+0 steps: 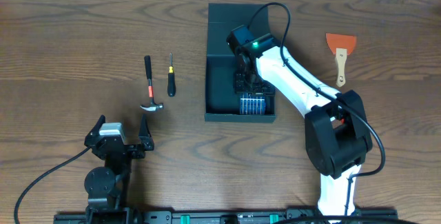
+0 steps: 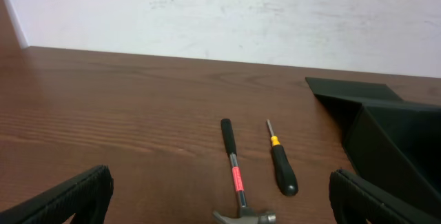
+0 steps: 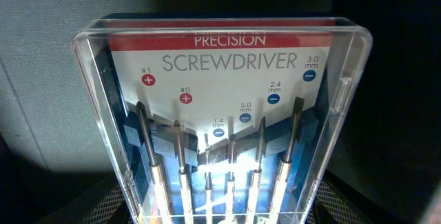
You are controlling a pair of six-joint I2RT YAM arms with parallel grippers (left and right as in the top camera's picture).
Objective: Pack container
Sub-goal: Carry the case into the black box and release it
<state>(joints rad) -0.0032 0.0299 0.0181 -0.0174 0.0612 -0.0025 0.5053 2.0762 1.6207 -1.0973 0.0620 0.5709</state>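
The container (image 1: 220, 79) is a dark open box at the table's middle, with its flap lid lying flat behind it. My right gripper (image 1: 249, 86) reaches down inside it, shut on a clear precision screwdriver set case (image 1: 251, 104) near the box's front wall. In the right wrist view the case (image 3: 227, 114) fills the frame, its lower end between my meshed pads (image 3: 103, 207), with dark container walls (image 3: 41, 65) around it. My left gripper (image 1: 121, 129) rests open at the front left, holding nothing. Its wrist view shows the container's corner (image 2: 393, 134) to the right.
A hammer (image 1: 150, 86) and a black-handled screwdriver (image 1: 171, 76) lie left of the container, just ahead of the left gripper (image 2: 224, 196): hammer (image 2: 234, 172), screwdriver (image 2: 281, 165). A scraper (image 1: 341, 55) with an orange blade and wooden handle lies to the container's right.
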